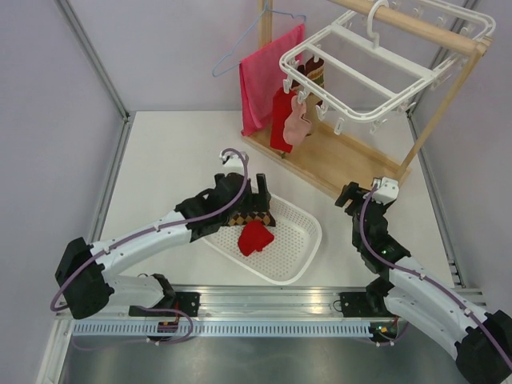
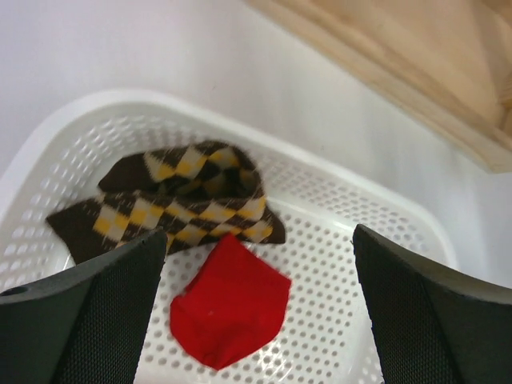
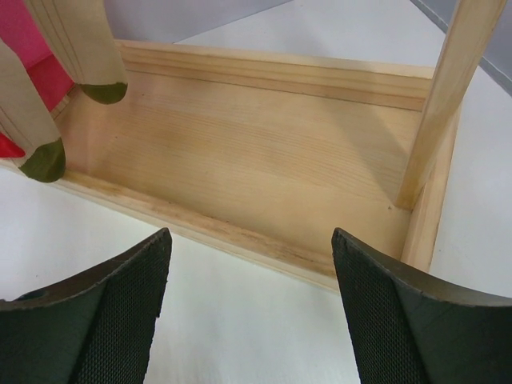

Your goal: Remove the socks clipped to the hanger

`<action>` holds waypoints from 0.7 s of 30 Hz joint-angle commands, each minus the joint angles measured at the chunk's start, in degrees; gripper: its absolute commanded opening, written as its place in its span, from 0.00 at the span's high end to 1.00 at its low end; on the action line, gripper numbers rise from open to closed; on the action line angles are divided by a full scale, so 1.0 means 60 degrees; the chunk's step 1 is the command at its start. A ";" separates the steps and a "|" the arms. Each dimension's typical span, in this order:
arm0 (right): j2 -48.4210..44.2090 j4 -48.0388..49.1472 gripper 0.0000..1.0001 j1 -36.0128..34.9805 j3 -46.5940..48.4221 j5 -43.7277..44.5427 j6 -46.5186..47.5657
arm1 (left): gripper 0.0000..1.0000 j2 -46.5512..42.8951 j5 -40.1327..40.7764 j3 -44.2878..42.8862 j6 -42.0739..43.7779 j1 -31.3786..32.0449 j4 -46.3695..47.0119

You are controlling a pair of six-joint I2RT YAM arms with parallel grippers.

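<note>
Directions are read on the top view as a dial. The hanger point(image 1: 364, 117) hangs by its hook from the rail of the stand point(image 1: 336, 160) at 1 o'clock, which keeps its clips and the socks clear of the surface point(image 1: 172, 156). Three socks hang clipped along its 9 o'clock edge: a clipped red sock point(image 1: 282, 120), a pink sock point(image 1: 294, 124) and a striped sock point(image 1: 314, 76). The basket point(image 1: 308, 240) at 6 o'clock is the drop point. An argyle sock point(image 2: 184, 204) and a red sock point(image 2: 232, 312) lie loose in it, touching each other. My left pincer point(image 2: 260, 240) hovers directly over these two with its jaws fully apart and nothing between them. I judge that to be a release pose. My right pincer point(image 3: 250, 236) sits raised at 3 o'clock, facing the stand base, jaws wide apart and empty. Olive sock toes dangle at 10 o'clock in its wrist view. I judge the task partly done. The next pull calls for a grip below a clip, because a sideways tug could swing the hanger.
</note>
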State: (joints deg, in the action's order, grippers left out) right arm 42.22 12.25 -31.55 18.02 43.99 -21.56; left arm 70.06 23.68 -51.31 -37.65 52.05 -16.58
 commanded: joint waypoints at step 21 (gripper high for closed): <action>-0.0137 0.1283 0.14 0.1054 -0.0645 -0.1998 -0.0698 | 0.00 0.4362 -0.2629 -0.4132 0.2260 -0.0502 0.6879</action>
State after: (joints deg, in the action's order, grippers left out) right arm 40.91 16.27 -25.58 14.37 34.72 -24.05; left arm 93.95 8.60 -71.85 -27.31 49.10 20.73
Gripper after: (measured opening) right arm 0.863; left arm 0.995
